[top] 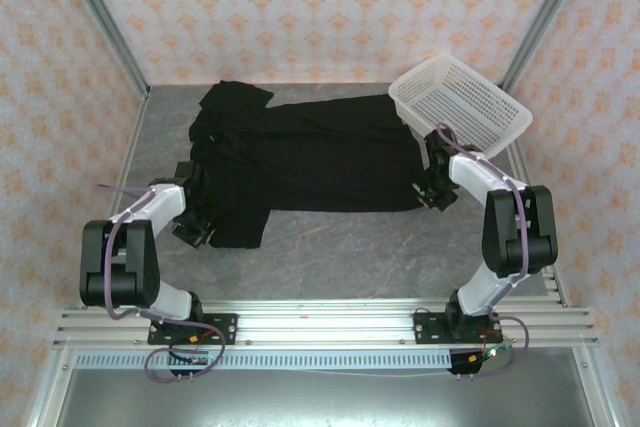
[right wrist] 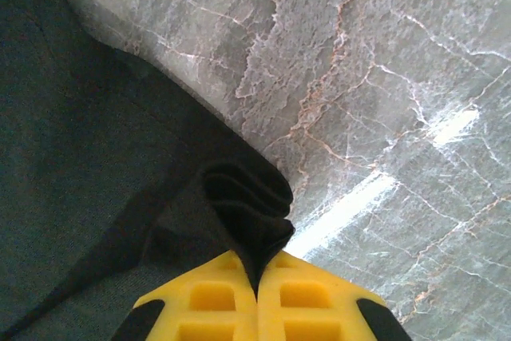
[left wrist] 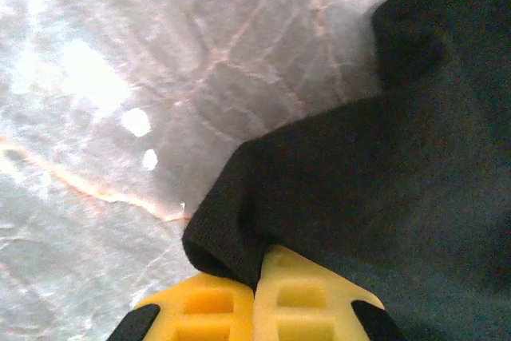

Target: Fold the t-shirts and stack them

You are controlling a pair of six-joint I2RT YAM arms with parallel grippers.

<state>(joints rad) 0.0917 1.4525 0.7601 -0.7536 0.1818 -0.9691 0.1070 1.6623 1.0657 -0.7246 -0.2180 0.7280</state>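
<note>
Left wrist view: your left hand (left wrist: 257,281) is clenched on a corner of the black t-shirt (left wrist: 359,197). Your right hand (right wrist: 257,277) pinches a bunched edge at the opposite end. The t-shirt lies spread across the grey marble table (top: 340,247), with a white basket (top: 460,102) near its right end.

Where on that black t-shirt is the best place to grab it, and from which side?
Its near corners, coming in from the table beside them: the t-shirt lies flat, so only its edges offer cloth to pinch. The left gripper and right gripper are each shut on one.
</note>
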